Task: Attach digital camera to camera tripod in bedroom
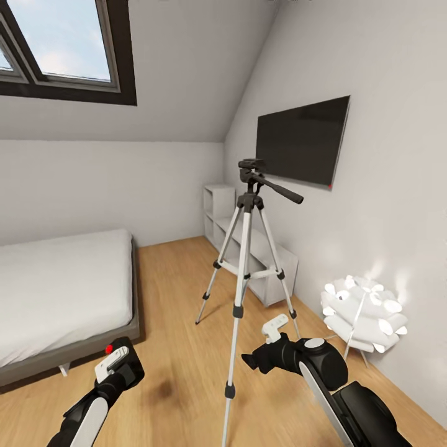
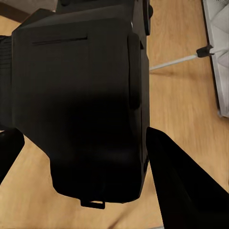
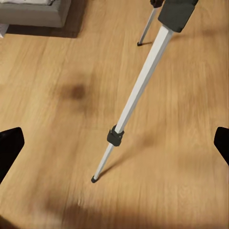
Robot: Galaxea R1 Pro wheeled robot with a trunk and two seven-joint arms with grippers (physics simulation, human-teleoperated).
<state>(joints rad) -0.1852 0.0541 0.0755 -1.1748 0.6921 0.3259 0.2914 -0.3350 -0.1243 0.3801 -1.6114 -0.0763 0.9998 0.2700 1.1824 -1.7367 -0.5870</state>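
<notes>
Digital camera (image 2: 81,109), small matte-black boxy body, sits clamped in the left gripper (image 1: 118,366), low at the left in the head view, well apart from the mount it must reach. In the left wrist view the body sits between the two dark fingers (image 2: 181,186), pressed from both sides, so the grip looks firm. A red dot (image 1: 109,349) shows at the top of the held mass in the head view.

Tall camera tripod (image 1: 247,261), three silver telescopic legs, black joints, black head with long pan handle, stands upright on the light wood floor (image 1: 180,298) in the middle of the bedroom, head plate bare. Judged: camera is carried low, ready for a lift up to the head; attachment not yet done.

Right gripper (image 1: 261,351) hangs near the front leg, jaws spread wide with nothing between them; right wrist view shows both tips at the frame edges and the leg (image 3: 138,95) in between, further off. Probably kept free to steady the tripod.

Around: low white bed (image 1: 56,285) at left, black wall-mounted TV (image 1: 302,139) behind the tripod head, white shelf unit (image 1: 248,248), glowing white petal lamp (image 1: 363,313) at right, dark-framed skylight (image 1: 62,43). Pan handle and front leg stand nearest the approach path; bumping a leg could tip the tripod.
</notes>
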